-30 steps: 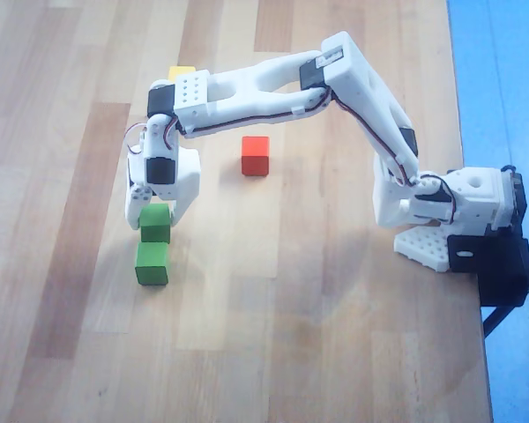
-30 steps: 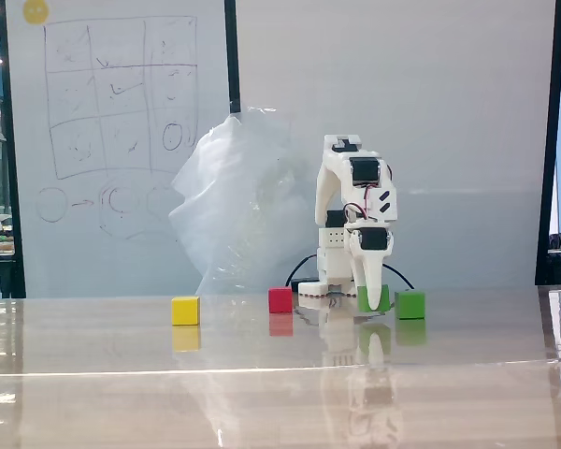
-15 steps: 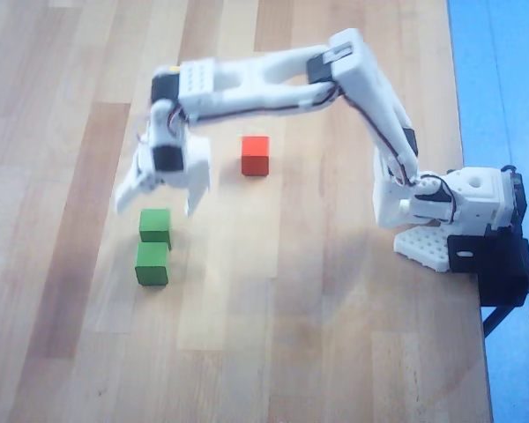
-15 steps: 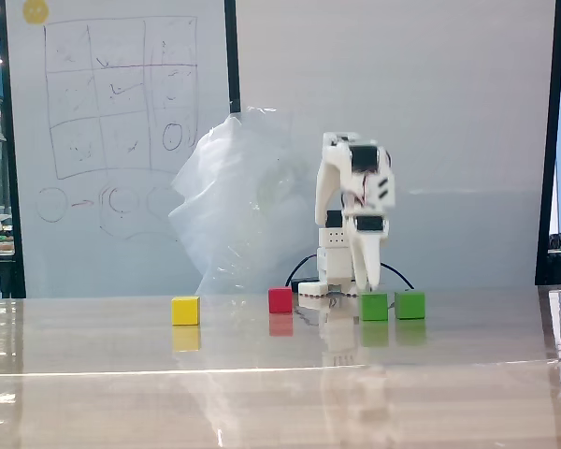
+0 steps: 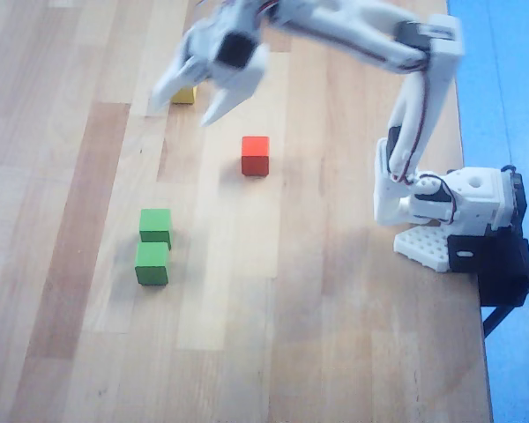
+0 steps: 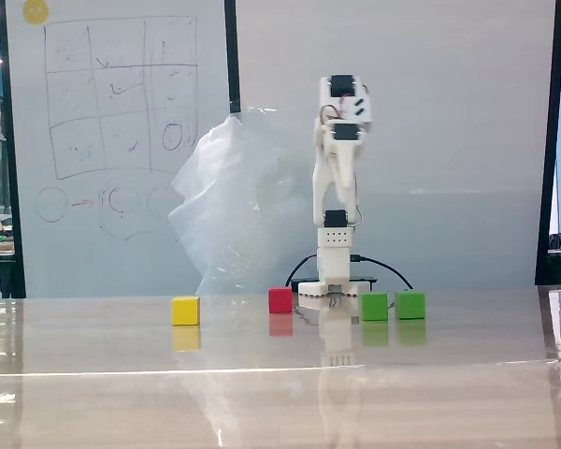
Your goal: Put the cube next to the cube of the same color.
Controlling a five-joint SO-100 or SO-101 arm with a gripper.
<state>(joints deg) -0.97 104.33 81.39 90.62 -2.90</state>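
Observation:
Two green cubes sit side by side at the lower left of the overhead view. The duller green cube (image 5: 155, 226) (image 6: 374, 306) is nearly touching the brighter green cube (image 5: 152, 263) (image 6: 410, 304); the difference in shade is slight. My gripper (image 5: 183, 107) is open and empty. It is raised above the table, motion-blurred, well away from the green cubes and close to the yellow cube (image 5: 185, 94). In the fixed view the white arm (image 6: 339, 168) stands upright at the back.
A red cube (image 5: 256, 155) (image 6: 280, 299) sits mid-table between the arm's base (image 5: 441, 211) and the green pair. The yellow cube (image 6: 185, 311) is at the far left of the fixed view. The table's right edge (image 5: 467, 176) runs past the base.

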